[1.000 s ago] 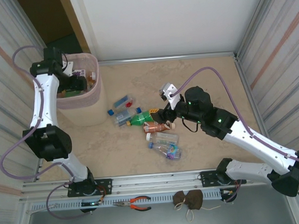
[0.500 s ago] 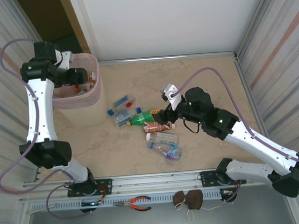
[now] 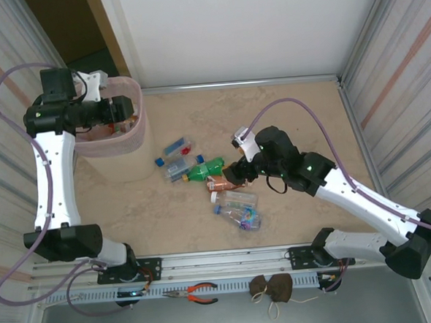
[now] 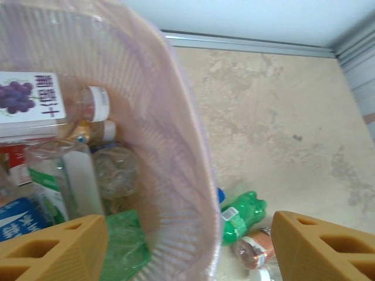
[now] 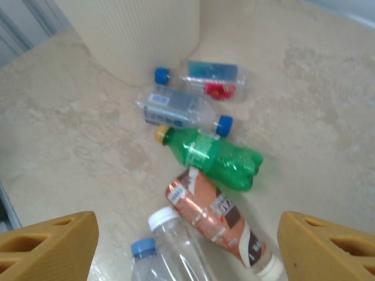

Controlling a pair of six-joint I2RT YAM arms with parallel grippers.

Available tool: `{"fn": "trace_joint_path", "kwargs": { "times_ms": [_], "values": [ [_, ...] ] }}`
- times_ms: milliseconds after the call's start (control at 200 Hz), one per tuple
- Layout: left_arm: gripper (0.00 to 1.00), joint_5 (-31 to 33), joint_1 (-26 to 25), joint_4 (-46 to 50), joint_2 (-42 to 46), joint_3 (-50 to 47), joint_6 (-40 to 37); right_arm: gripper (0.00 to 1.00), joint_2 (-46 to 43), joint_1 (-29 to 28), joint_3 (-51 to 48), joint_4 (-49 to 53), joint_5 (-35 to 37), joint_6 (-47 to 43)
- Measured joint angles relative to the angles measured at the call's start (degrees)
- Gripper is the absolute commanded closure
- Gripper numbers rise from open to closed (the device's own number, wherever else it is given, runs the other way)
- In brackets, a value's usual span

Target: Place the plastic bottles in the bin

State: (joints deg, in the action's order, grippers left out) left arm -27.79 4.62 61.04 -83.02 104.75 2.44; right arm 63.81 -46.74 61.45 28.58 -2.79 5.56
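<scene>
Two sets of fingers, both empty. On my right gripper (image 5: 187,246) the orange fingertips (image 5: 50,243) stand wide apart over the loose pile. Just below them lie a copper-brown labelled bottle with a white cap (image 5: 214,216) and, touching it, a green plastic bottle with an orange cap (image 5: 220,161). My left gripper (image 4: 187,250) is spread too, holding nothing, and hangs over the mouth of the pale pink ribbed plastic wastebasket (image 4: 187,152), close to its right rim.

As I judge it, the risk on the right is the crowding. The brown and green bottles touch, and a clear bottle with a white cap (image 5: 176,234) lies just beside them, so closing could pinch two at once. It could also squeeze a round body so that it rolls away. On the left, dropping or swinging out carelessly could clip the rim and tip the light basket.

Six bottles lie on the beige table (image 3: 286,120): the green one, the brown one and four clear ones. Of the clear ones, two are near the basket's foot (image 5: 176,108) and two are nearest me. Inside the basket I make out at least five more, including a grape-labelled one (image 4: 29,96), but they overlap too much for an exact count. One basket, two arms.
</scene>
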Motion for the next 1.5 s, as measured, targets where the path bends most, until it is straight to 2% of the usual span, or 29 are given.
{"fn": "trace_joint_path", "kwargs": {
  "times_ms": [301,466,656,897,1102,1503],
  "values": [
    [0.27,-6.78,0.00,-7.17,3.93,-3.98,3.80,0.34,5.07,-0.09,0.04,8.87,-0.79,0.81],
    [0.27,-8.24,0.00,-8.44,4.46,-4.22,4.33,0.39,10.16,-6.99,1.09,13.53,0.42,-0.04],
    [0.27,-8.81,0.00,-9.05,4.52,-4.74,4.76,0.41,21.20,-15.37,7.17,18.01,3.50,0.00],
    [0.27,-8.94,0.00,-9.11,4.57,-5.14,4.96,0.41,35.23,-21.77,16.52,22.71,7.82,0.00],
    [0.27,-9.29,0.00,-9.11,4.63,-5.14,4.96,0.43,42.77,-22.73,21.00,25.99,11.13,0.02],
    [0.27,-9.27,0.00,-9.11,4.66,-5.14,4.96,0.42,48.50,-22.73,22.40,28.68,15.54,-0.24]
  ]
}}
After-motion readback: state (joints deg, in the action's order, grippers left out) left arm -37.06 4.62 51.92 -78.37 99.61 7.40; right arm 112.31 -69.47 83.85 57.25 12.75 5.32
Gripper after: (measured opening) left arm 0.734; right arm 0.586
